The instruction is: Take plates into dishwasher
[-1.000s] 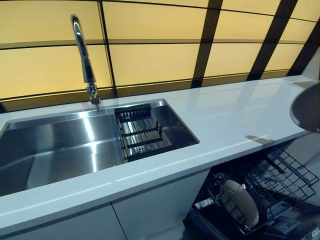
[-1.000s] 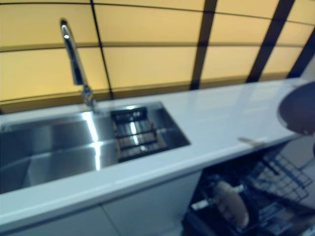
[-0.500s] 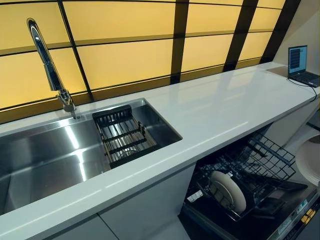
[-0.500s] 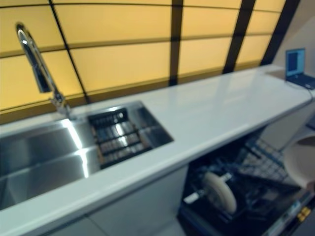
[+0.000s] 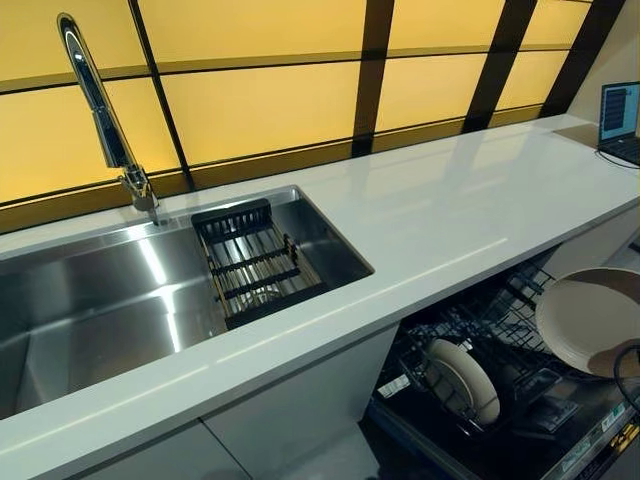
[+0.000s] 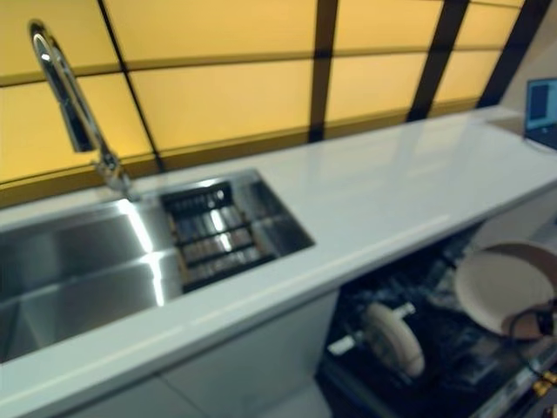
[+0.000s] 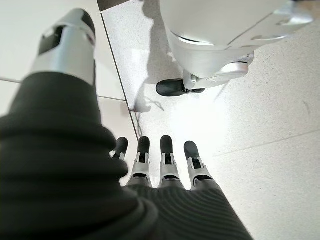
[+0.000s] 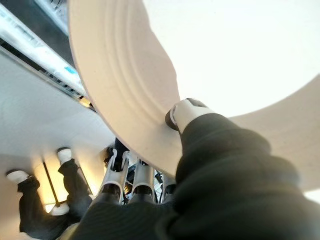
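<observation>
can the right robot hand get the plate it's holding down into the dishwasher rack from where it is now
Probably yes. The right robot hand pinches the plate beside the pulled-out dishwasher rack. One plate already stands in it, but the wires beside it look free.

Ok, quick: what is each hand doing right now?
Left hand: open, fingers straight, holding nothing, pointing at the floor.
Right hand: shut on the plate, thumb and fingers pinching its rim.

Head pair high, wrist cameras close.
Both eye views look down at counter (image 5: 440,215), sink (image 5: 90,300) and open dishwasher (image 5: 500,390); left wrist view faces floor (image 7: 270,130) past its fingers (image 7: 167,160); right wrist view sits against the plate (image 8: 130,100).
</observation>
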Available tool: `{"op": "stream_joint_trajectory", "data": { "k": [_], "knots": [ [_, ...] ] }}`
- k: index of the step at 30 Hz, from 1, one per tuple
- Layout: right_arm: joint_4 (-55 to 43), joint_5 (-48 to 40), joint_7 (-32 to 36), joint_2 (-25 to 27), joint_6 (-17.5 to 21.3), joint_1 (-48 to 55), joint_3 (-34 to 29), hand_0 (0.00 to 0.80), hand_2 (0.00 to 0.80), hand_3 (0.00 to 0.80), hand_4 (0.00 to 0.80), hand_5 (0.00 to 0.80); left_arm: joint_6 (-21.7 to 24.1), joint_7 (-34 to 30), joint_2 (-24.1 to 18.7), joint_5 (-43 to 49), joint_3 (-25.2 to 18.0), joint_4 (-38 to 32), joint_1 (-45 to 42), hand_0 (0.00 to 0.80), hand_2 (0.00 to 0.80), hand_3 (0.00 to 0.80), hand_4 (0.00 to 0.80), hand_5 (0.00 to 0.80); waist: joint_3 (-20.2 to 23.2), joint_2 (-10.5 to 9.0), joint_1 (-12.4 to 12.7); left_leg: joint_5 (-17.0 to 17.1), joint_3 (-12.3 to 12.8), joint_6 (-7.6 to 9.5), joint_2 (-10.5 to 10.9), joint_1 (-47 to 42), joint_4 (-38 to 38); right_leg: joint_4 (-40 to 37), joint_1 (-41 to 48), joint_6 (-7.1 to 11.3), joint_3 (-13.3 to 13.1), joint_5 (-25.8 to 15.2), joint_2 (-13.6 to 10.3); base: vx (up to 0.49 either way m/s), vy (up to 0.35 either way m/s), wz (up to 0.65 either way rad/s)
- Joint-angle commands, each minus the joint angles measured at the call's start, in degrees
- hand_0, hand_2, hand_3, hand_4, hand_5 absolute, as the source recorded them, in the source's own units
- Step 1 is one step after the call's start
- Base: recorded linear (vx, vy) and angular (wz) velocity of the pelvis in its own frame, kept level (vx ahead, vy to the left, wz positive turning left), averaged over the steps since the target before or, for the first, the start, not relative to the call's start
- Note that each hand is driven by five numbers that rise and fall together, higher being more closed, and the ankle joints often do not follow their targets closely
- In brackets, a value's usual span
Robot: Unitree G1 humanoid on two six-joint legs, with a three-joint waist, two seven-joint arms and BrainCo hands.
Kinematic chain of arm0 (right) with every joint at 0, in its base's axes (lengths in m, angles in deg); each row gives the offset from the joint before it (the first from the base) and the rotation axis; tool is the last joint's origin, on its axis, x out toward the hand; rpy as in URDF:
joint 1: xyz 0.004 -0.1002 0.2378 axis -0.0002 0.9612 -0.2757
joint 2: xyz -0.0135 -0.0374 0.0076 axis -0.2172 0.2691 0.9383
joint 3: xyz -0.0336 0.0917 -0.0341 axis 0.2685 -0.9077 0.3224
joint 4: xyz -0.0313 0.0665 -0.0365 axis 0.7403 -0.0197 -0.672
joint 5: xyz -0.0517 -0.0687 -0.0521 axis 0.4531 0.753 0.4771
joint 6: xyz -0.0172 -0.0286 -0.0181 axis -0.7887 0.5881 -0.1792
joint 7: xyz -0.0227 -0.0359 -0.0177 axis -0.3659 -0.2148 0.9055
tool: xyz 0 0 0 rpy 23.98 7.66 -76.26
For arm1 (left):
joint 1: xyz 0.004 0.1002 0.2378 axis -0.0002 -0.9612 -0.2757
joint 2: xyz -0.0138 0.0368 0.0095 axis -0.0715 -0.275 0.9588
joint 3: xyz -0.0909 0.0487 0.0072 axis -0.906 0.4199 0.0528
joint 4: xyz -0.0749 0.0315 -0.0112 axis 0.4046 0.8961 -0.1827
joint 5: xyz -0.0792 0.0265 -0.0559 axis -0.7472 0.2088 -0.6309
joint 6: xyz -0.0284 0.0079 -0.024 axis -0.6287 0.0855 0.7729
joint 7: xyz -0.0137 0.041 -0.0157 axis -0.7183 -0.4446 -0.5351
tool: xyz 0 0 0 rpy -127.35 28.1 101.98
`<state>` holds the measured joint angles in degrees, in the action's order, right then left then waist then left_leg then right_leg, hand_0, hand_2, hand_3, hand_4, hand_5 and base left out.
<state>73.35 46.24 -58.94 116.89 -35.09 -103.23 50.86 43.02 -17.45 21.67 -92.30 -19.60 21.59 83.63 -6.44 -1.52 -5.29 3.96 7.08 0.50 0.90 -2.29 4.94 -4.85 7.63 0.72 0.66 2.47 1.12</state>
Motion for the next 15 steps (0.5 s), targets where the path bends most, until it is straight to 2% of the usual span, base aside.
{"op": "stream_joint_trajectory", "data": {
  "k": [1, 8, 15],
  "knots": [
    [-4.0, -0.3, -4.3, 0.6, 1.0, -1.5, 0.2, 0.800, 0.800, 0.800, 0.800, 0.800, 0.7, 0.2, -1.0, 1.3, -0.3, 2.1, 0.5, 0.000, 0.000, 0.000, 0.000, 0.000, 3.2, -1.65, 2.0, -5.7, -0.1, -2.18, -1.3, -4.3, 0.1, -0.1, -4.1, 6.44, 1.6, -6.5, -3.1, 0.005, -0.020, 0.03],
    [-5.7, -0.8, -7.6, -2.0, 0.6, -1.4, 1.5, 0.800, 0.800, 0.800, 0.800, 0.800, 0.5, 0.1, -1.1, 0.7, -0.5, 1.7, 0.0, 0.000, 0.000, 0.000, 0.000, 0.000, 2.8, -1.13, 2.6, -5.5, -0.8, -2.10, -1.0, -3.8, 0.1, -0.1, -4.4, 6.38, 1.9, -6.5, -3.2, 0.001, -0.017, 0.03],
    [-5.3, -1.9, -12.3, -5.2, 1.6, -1.7, 2.9, 0.800, 0.800, 0.800, 0.800, 0.800, 1.5, 1.0, -1.5, -0.7, 0.0, 0.4, -1.1, 0.000, 0.000, 0.000, 0.000, 0.000, 2.1, 0.28, 3.5, -5.3, -1.8, -1.82, -0.4, -3.4, 0.1, -0.1, -4.7, 6.31, 2.3, -6.5, -3.5, -0.010, -0.055, 0.02]
  ]
}}
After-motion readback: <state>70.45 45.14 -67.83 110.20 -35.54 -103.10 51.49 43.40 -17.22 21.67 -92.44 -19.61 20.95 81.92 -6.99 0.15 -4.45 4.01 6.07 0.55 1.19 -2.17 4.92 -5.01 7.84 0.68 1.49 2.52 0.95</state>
